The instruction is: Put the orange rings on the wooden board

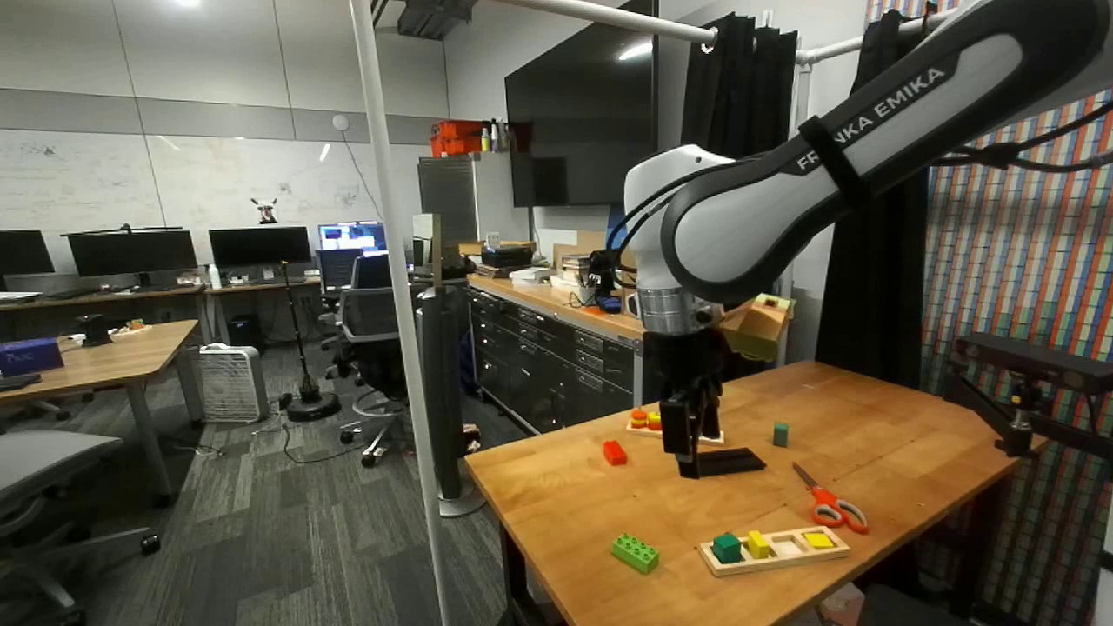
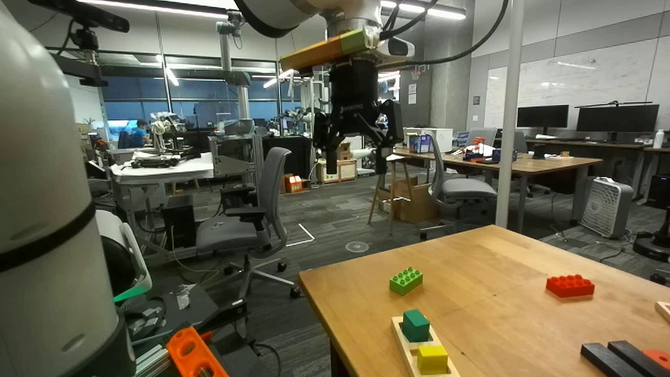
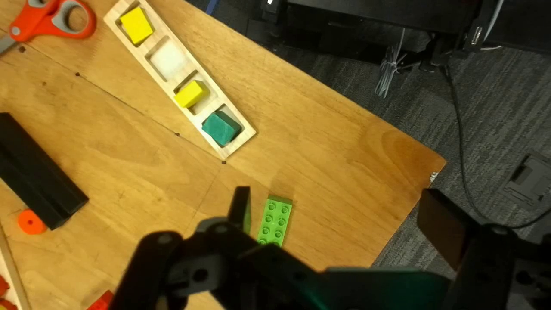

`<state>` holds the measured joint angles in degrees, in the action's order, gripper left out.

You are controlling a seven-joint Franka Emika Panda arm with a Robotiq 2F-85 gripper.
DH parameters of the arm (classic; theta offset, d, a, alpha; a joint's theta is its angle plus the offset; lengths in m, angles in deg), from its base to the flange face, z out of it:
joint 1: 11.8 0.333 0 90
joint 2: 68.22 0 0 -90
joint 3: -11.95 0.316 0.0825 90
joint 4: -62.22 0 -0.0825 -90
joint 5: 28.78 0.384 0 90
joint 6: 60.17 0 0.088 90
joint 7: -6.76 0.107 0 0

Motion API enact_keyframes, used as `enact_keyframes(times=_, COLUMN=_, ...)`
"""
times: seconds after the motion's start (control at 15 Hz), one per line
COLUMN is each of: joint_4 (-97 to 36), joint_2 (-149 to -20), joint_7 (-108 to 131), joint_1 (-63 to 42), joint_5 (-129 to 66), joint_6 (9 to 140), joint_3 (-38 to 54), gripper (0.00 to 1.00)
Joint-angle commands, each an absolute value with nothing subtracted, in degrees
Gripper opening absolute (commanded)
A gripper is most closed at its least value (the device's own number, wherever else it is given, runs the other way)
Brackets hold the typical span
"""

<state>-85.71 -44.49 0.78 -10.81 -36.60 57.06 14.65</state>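
Note:
A loose orange ring (image 3: 24, 222) lies on the table against the end of a black block (image 3: 38, 172) in the wrist view. It also shows at the right edge of an exterior view (image 2: 658, 357). A pale wooden board (image 1: 642, 432) at the table's far side bears orange and yellow round pieces (image 1: 639, 416), partly hidden by the gripper. In the wrist view only this board's edge (image 3: 12, 269) and some orange pieces (image 3: 3, 286) show at lower left. My gripper (image 3: 342, 215) is open and empty, high above the table; it shows in both exterior views (image 1: 691, 435) (image 2: 356, 165).
A compartmented wooden tray (image 3: 239, 140) holds a green block (image 3: 221, 128) and yellow blocks (image 3: 137, 25). A green brick (image 3: 275, 219), a red brick (image 1: 615, 452), orange-handled scissors (image 1: 836, 509) and a teal block (image 1: 780, 435) lie on the table (image 1: 556, 487).

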Motion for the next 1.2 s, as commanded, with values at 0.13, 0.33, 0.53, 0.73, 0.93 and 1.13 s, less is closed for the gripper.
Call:
enact_keyframes(times=0.13, joint_4=-85.82, joint_2=-45.52, joint_7=1.98, joint_1=-11.4, joint_5=-40.09, joint_6=59.68, joint_3=14.41, gripper=1.0)
enact_keyframes(times=0.33, joint_4=-86.61, joint_2=-46.0, joint_7=3.54, joint_1=-13.14, joint_5=-45.67, joint_6=66.26, joint_3=14.17, gripper=1.0)
enact_keyframes(times=0.53, joint_4=-87.8, joint_2=-47.06, joint_7=7.23, joint_1=-16.93, joint_5=-52.16, joint_6=77.64, joint_3=12.67, gripper=1.0)
enact_keyframes(times=0.73, joint_4=-87.52, joint_2=-50.01, joint_7=11.33, joint_1=-21.68, joint_5=-55.23, joint_6=87.74, joint_3=10.28, gripper=1.0)
enact_keyframes(times=0.93, joint_4=-85.82, joint_2=-54.03, joint_7=14.2, joint_1=-26.09, joint_5=-54.93, joint_6=95.72, joint_3=7.83, gripper=1.0)
enact_keyframes(times=1.13, joint_4=-83.34, joint_2=-58.97, joint_7=17.97, joint_1=-29.98, joint_5=-54.17, joint_6=102.35, joint_3=6.11, gripper=1.0)
